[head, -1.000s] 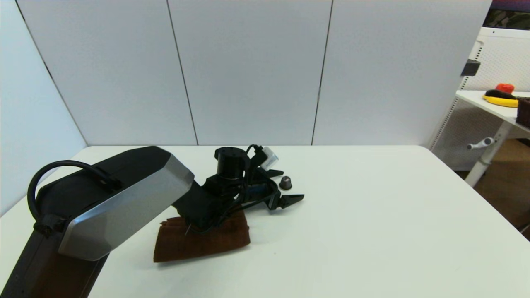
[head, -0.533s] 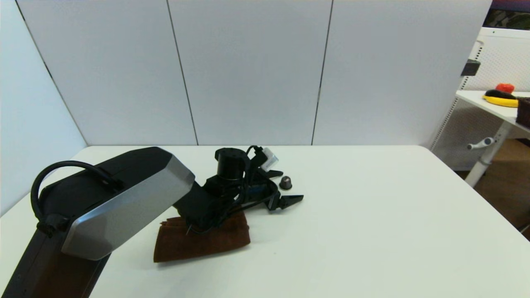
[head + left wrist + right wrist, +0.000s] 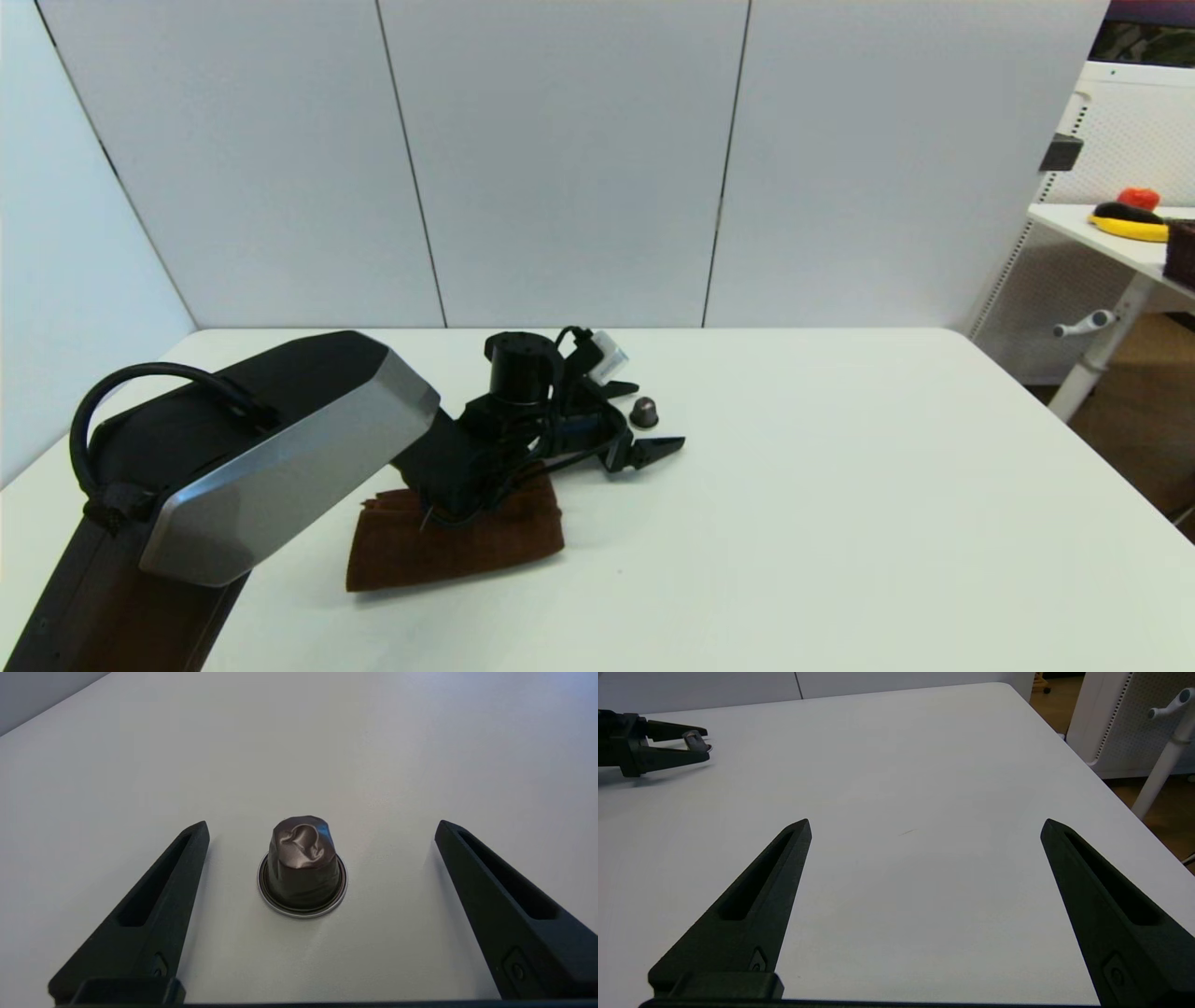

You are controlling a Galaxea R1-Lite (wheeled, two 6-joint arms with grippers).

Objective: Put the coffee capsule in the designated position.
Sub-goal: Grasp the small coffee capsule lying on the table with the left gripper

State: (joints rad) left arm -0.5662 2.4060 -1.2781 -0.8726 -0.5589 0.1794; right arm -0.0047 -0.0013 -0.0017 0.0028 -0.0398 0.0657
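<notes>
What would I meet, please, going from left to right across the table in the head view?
Left arm's silver-and-black housing → brown towel → left gripper, open around the coffee capsule → bare white table → side table with a banana at far right.

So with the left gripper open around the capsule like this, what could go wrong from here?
1. The coffee capsule stands free on its rim between the open fingers of the left gripper. If one finger touches first, it may slide or tip.
2. Its top is already dented, so a firm squeeze might crush it more.
3. The left arm hangs over the brown towel and could drag it when it moves.
</notes>
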